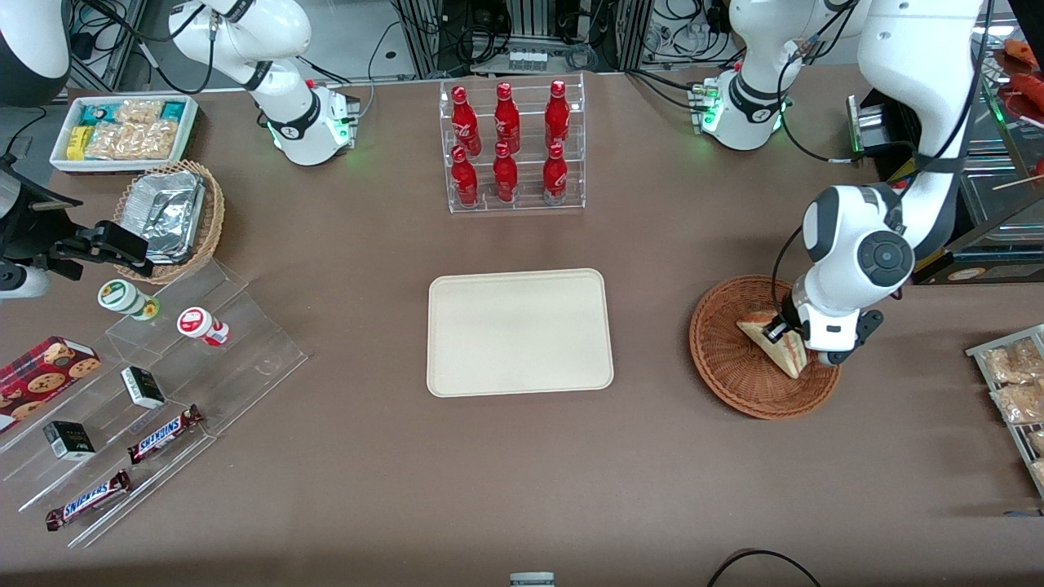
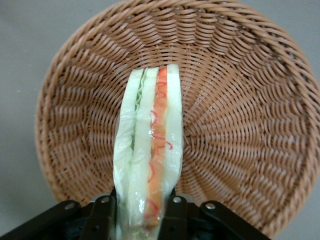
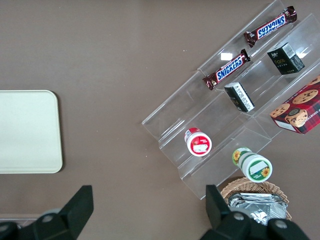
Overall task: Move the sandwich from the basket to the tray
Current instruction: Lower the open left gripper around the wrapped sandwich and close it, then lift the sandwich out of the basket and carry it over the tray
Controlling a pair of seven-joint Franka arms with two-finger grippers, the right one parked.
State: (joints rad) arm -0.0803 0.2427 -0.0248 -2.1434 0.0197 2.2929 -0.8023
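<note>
Covering the whole work area: brown matte table point(image 1: 522, 473), w/ cable clutter and metal racks along its edge farthest from front cam. Cream tray point(image 1: 519, 332) flat at mid-table, nothing on it; clear rack of red bottles point(image 1: 511, 147) farther from cam than tray. Toward parked arm's end: white bin of snack packets point(image 1: 124, 130), tan wicker basket w/ foil containers point(image 1: 171, 214), clear stepped display point(image 1: 175, 383) w/ Snickers bars point(image 1: 165, 432), small dark boxes, 2 lidded cups, cookie box point(image 1: 45, 371). Toward working arm's end: reddish-brown basket point(image 1: 754, 359), well apart from tray.

Front view gives layout only; left gripper point(image 1: 785, 328) down inside basket, mostly masked by white wrist. Left wrist view adds detail: black fingers point(image 2: 102, 215) pressed on both bread faces of sandwich point(image 2: 149, 150), clamped on it; clear film wrap visible, also green, red, orange filling stripes. Right wrist view adds tray corner point(image 3: 30, 132) and display stock close up, no sandwich.

Sandwich point(image 1: 775, 342) still in basket, standing on edge, filling side up. Long axis diagonal in front view, pointed tip angled toward cam and toward working arm's end, near basket rim. Contact w/ basket floor: can't tell.
</note>
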